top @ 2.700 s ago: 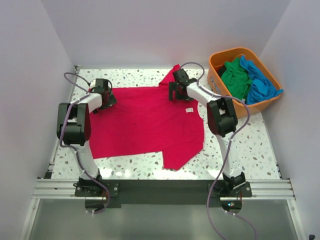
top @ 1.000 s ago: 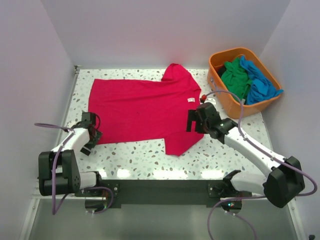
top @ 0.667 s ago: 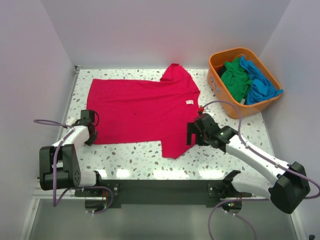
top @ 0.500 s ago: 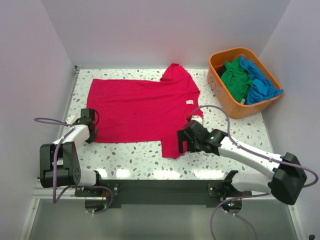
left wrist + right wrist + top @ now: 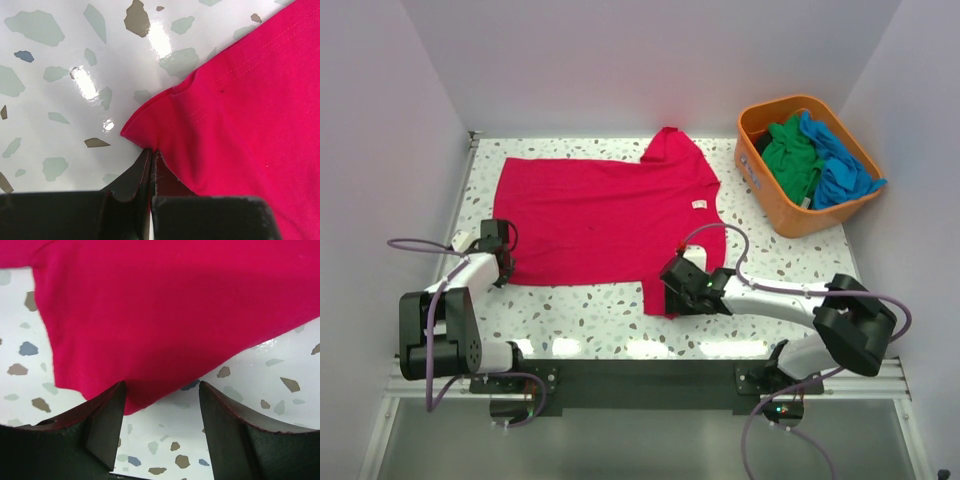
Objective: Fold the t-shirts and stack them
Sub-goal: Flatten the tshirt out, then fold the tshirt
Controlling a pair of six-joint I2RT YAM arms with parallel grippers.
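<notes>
Two pincers work the near edge of the red t-shirt [image 5: 605,225], spread flat on the surface [image 5: 580,322]. The left pincer [image 5: 151,165] is clamped on its near left hem corner. The right pincer [image 5: 162,390] stands apart astride the near right edge, likely to pair grips for a fold. The green t-shirt [image 5: 788,160] and blue t-shirt [image 5: 840,172] wait in the orange basket [image 5: 790,222], far right.

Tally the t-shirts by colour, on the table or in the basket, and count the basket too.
red t-shirt: 1
green t-shirt: 1
blue t-shirt: 1
orange basket: 1
Total: 4
</notes>
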